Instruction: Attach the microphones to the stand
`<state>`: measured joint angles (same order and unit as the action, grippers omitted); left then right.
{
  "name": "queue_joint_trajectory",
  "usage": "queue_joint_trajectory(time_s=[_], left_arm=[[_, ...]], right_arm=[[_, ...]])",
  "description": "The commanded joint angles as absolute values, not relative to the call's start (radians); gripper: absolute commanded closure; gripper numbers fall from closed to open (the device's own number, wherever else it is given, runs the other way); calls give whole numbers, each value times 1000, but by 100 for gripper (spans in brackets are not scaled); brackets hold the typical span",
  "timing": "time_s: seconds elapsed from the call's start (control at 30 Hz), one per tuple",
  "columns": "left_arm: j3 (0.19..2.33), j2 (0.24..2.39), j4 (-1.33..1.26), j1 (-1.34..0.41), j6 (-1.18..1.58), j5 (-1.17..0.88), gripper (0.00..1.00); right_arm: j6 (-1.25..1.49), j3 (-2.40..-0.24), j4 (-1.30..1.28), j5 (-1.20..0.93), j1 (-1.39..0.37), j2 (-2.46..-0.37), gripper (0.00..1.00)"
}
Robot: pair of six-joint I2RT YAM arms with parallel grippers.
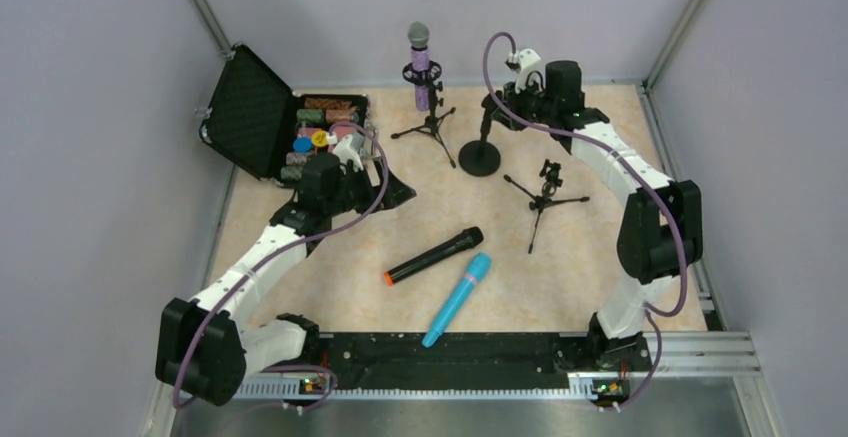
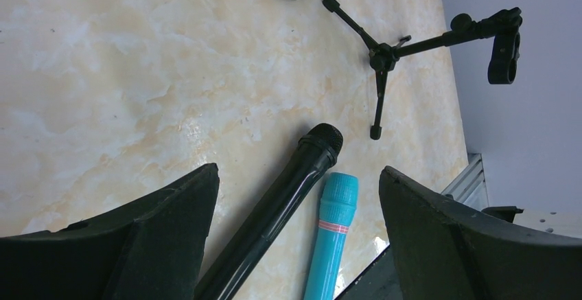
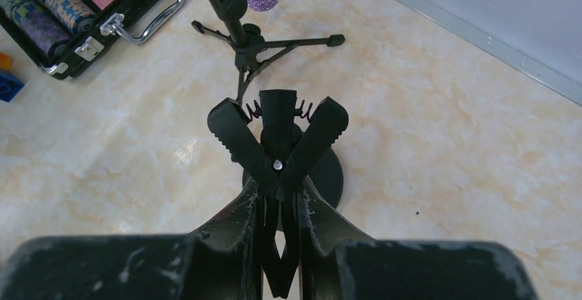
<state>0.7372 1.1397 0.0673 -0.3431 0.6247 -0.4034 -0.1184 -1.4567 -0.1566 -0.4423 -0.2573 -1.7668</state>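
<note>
Your right jaws are clamped on the round-base stand's (image 3: 332,176) spring clip (image 3: 278,132), upper centre of the overhead view; your left jaws hang apart, centre left. The black microphone (image 1: 433,255) and blue microphone (image 1: 457,298) lie on the worktop (image 1: 330,297), lower centre; the purple microphone (image 1: 420,62) stands clipped, top centre.

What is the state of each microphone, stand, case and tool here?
purple microphone: upright, clipped in rear tripod stand
black microphone: lying flat, unattached
light blue microphone: lying flat, unattached
small tripod stand: standing, clip empty
round-base stand clip: squeezed open
case: lid open
left tool: open, empty
right tool: shut on round-base stand clip
</note>
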Motion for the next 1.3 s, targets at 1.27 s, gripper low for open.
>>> queue_joint_trajectory(time_s=[1.27], left_arm=[[842,999,74,-340,521,-245,10]], right_arm=[[-223,-1359,-123,-607,-549,-1460,100]])
